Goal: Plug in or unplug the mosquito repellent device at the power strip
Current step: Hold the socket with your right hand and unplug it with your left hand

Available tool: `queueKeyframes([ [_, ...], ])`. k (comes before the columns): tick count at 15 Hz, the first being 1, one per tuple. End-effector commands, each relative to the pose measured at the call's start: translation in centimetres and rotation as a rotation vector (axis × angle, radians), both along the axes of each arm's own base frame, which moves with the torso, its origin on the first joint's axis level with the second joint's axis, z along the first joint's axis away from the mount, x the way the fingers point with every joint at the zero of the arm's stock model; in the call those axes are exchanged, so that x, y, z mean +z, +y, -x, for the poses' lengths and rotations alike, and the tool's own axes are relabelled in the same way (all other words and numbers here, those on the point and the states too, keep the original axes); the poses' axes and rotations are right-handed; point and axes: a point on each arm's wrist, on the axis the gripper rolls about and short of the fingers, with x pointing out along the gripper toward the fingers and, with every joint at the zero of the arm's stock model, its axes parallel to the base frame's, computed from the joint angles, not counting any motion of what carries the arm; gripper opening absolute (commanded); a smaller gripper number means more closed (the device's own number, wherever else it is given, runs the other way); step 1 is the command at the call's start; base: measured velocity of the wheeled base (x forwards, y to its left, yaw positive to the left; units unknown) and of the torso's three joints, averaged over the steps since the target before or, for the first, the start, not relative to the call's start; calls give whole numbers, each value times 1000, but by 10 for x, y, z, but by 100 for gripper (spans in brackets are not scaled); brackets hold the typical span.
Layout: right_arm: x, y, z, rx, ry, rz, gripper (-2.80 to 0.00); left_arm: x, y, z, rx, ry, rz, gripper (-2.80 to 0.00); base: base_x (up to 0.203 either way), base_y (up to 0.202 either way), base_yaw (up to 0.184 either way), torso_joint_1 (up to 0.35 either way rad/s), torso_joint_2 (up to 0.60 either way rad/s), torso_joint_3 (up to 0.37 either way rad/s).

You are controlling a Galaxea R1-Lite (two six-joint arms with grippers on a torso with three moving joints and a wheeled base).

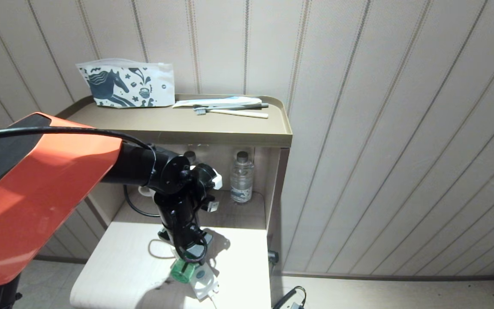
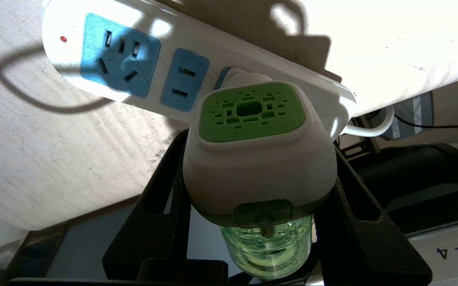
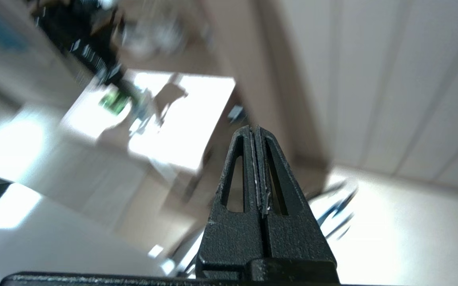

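The pale table (image 1: 114, 266) is viewed downward from the head; the power strip (image 2: 94, 51) is seen close by the left wrist, distantly by the right

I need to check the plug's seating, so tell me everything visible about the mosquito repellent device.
The device has a white plastic cap with a slotted green top and a translucent green bottle below. It sits at the power strip, over the socket nearest the cord; its prongs are hidden. The left gripper holds it, jaws against the cap's two sides.

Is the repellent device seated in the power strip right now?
Cannot tell: the mosquito repellent device sits against the power strip over its end socket, gripped by the left end effector, but its prongs are hidden.
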Motion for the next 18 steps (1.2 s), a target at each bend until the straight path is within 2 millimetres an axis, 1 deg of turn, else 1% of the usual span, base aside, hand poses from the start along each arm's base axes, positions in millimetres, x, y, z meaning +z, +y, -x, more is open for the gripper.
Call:
queueKeyframes([
  [1,2,2,-61,68,286,-19,-280,2,1,1,5,0,3,-280,0,0,0,0,0,0],
  [3,-6,9,-110,158,473,-20,-280,3,-1,0,16,-4,8,-280,0,0,0,0,0,0],
  [4,-13,16,-133,198,558,-5,-280,3,-3,1,16,-4,9,-280,0,0,0,0,0,0],
  [5,-23,26,-154,235,638,28,-280,2,-3,1,13,-3,8,-280,0,0,0,0,0,0],
  [6,-35,41,-173,276,706,86,-280,2,-4,1,12,-3,8,-280,0,0,0,0,0,0],
  [7,-48,62,-187,321,744,161,-280,3,-3,1,15,-4,10,-280,0,0,0,0,0,0],
  [9,-68,102,-204,391,734,278,-280,4,-3,1,18,-6,14,-280,0,0,0,0,0,0],
  [11,-84,134,-212,452,718,338,-280,6,-6,1,29,-11,26,-280,0,0,0,0,0,0],
  [12,-92,146,-214,477,724,358,-280,6,-7,0,36,-24,37,-280,0,0,0,0,0,0],
  [14,-106,167,-220,518,687,366,-280,5,-11,1,43,-37,51,-280,0,0,0,0,0,0],
  [16,-114,182,-227,538,637,345,-280,4,-12,2,53,-34,54,-280,0,0,0,0,0,0],
  [18,-125,197,-239,537,621,310,-280,3,-12,2,77,-29,58,-280,0,0,0,0,0,0],
])
